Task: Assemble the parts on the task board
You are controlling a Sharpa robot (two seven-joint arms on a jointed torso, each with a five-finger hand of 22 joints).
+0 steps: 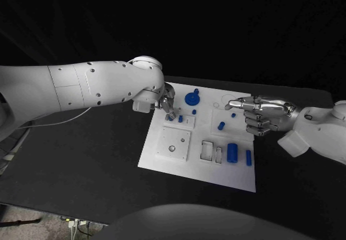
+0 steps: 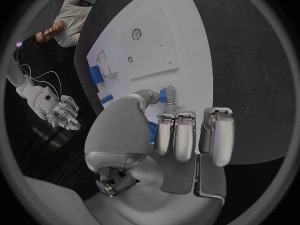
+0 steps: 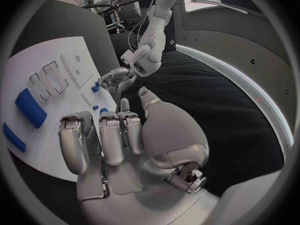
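The white task board (image 1: 154, 161) lies mid-table. My left hand (image 1: 163, 103) hovers over its far left corner and pinches a small blue peg (image 1: 171, 117) between thumb and a finger, low over the board; the left wrist view shows the peg (image 2: 165, 95) at the thumb tip. My right hand (image 1: 262, 115) hangs at the board's right edge with its fingers curled in on nothing. Loose on the board are a round blue knob (image 1: 192, 98), a thick blue cylinder (image 1: 232, 152), a slim blue bar (image 1: 249, 158) and several small blue pegs.
A raised square plate with a small hole (image 1: 175, 142) and two rectangular slots (image 1: 211, 151) occupy the board's near half. Black table (image 1: 86, 165) surrounds the board. A white cable (image 1: 50, 122) hangs under my left arm.
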